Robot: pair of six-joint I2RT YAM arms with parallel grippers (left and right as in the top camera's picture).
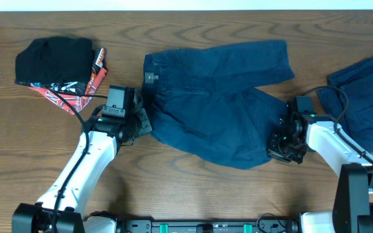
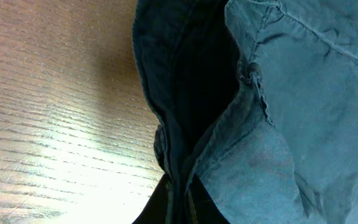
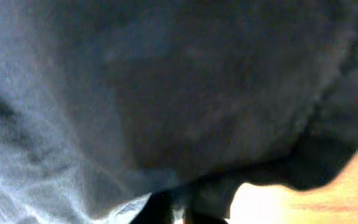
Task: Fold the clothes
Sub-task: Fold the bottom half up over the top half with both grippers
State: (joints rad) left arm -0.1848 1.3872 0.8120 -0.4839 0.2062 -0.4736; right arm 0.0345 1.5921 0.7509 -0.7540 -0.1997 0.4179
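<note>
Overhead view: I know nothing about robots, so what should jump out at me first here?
Dark blue trousers lie spread across the middle of the wooden table. The left hand pinches their waist end and the right hand a leg end, both shut on the cloth. A black bundle sits at the far left, another blue garment at the right edge.

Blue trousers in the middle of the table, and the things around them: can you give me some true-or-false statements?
1. The blue trousers lie unfolded on the wooden table. True.
2. The left end effector and right end effector are both shut on them. True.
3. The left end effector grips a leg hem. False: it grips the waistband.
4. The black garment is spread flat. False: it is folded, on a red patterned cloth.
5. A second blue garment lies at the table's right edge. True.
</note>
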